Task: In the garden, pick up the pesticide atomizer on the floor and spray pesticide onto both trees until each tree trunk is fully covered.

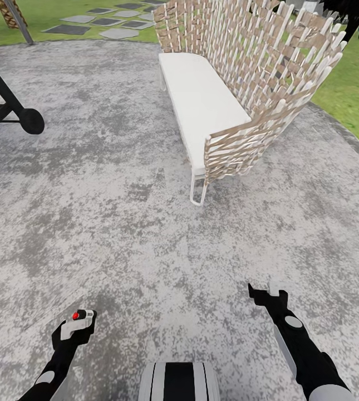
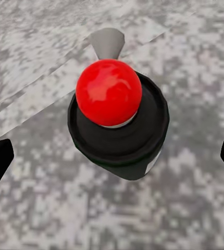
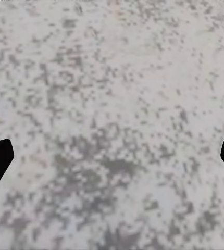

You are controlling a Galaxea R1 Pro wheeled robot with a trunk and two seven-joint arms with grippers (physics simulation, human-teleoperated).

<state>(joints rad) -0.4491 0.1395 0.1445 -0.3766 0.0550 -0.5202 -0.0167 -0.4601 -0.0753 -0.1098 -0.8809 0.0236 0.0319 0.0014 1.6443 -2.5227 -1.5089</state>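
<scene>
Your left gripper [image 1: 82, 320] is right over the pesticide atomizer [image 2: 117, 122], which stands on the grey floor [image 1: 118, 223], with its fingers spread wide at both sides and not touching. Your right gripper [image 1: 265, 294] is spread open too, holding nothing. The wicker bench [image 1: 240, 83] stands well ahead.

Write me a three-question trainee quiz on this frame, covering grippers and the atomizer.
1. True or false: the left gripper is shut on the pesticide atomizer.
2. What lies under the right gripper? A) grass B) the floor C) a bench cushion
3. Fill in: the top of the pesticide atomizer is coloured ___.
Key: 1 false, its fingers stand wide apart on either side; 2 B; 3 red.
</scene>
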